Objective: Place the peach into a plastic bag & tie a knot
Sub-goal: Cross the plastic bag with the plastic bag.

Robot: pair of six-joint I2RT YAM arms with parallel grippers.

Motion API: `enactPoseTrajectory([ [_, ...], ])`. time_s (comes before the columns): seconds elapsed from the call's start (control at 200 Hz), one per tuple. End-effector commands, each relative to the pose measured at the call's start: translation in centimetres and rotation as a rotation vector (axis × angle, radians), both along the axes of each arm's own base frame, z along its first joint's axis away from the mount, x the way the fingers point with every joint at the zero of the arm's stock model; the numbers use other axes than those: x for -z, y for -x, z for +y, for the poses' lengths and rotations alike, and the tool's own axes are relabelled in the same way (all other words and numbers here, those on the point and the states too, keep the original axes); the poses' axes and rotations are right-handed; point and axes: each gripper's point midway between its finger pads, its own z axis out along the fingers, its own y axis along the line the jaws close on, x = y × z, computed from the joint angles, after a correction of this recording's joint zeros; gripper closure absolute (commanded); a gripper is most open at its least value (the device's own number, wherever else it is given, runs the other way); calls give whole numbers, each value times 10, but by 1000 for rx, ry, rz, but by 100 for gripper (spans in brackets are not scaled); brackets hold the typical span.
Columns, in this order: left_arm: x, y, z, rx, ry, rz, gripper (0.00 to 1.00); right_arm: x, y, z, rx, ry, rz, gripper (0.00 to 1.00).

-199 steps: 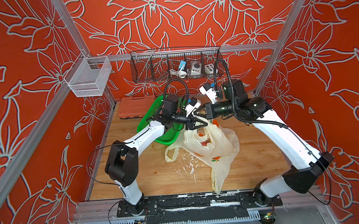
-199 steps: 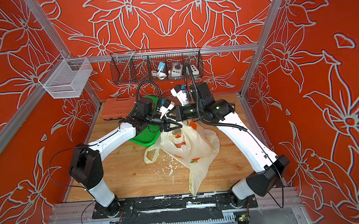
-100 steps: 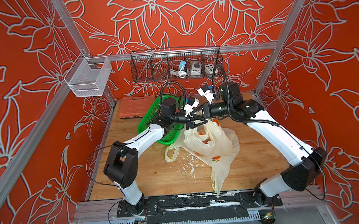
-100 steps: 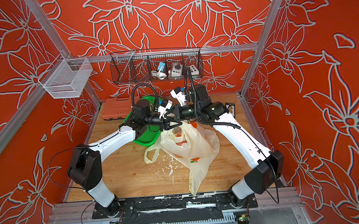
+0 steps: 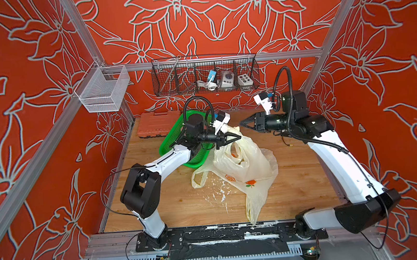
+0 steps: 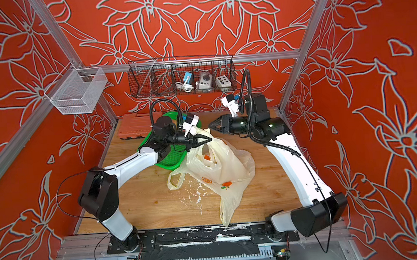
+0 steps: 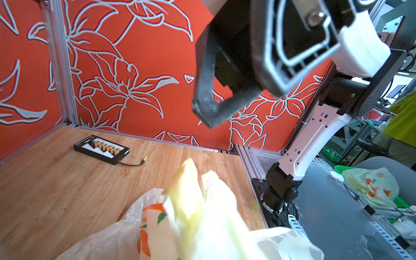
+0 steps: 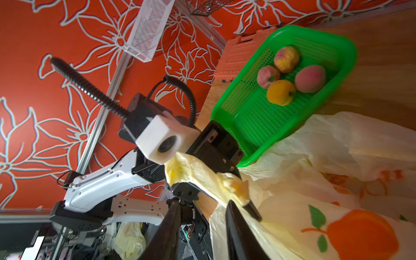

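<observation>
My left gripper [image 5: 237,139] was clamped tight on the bunched top edge of the plastic bag [image 5: 250,167]. The top was lifted and the body slumped on the table [image 5: 182,200]. My right gripper [image 5: 244,123] hung near it, clear of the bag, fingers slightly parted, nothing in them. Four peaches [image 8: 310,78] sat in the green basket [image 8: 252,121] beside the bag. Orange showed at the bag mouth; couldn't tell peach from print.
</observation>
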Motion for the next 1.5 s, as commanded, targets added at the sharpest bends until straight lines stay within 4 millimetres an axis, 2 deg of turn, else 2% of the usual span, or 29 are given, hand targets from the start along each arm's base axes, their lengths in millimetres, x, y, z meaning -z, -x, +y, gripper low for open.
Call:
enactPoseTrajectory([
  [0.0,-20,9,3,38,22,-70,91,24,-1,-5,6,109,43,56],
  [0.075,-19,10,3,46,18,-65,90,25,-1,0,-8,129,28,52],
  [0.18,-17,11,2,54,9,-59,90,30,-1,10,-35,135,38,52],
  [0.29,-18,13,1,68,4,-56,90,36,-4,19,-48,135,49,57],
  [0.345,-17,13,0,70,-3,-51,89,35,-5,24,-57,127,46,64],
  [0.435,-14,11,0,58,-16,-33,88,36,-8,25,-49,137,35,88],
  [0.495,-12,6,3,32,-30,-3,86,39,-14,18,-18,153,30,100],
  [0.661,0,-11,14,-59,-50,100,85,28,-22,1,35,123,-10,100],
  [0.801,7,-12,15,-66,-57,144,85,26,-23,-1,39,122,-17,100],
  [0.956,9,-13,15,-76,-60,147,92,18,-23,-3,30,98,-34,100],
  [1.046,7,-12,15,-75,-52,139,97,18,-19,2,0,65,-16,86],
  [1.161,7,-7,16,-60,-53,105,98,14,-22,-5,24,48,-10,73],
  [1.236,6,-1,17,-48,-48,65,99,13,-26,-9,46,53,1,69],
  [1.356,4,6,16,-26,-40,30,99,25,-31,-7,52,80,42,63],
  [1.496,3,6,14,-20,-38,31,99,30,-29,-5,43,104,47,61],
])
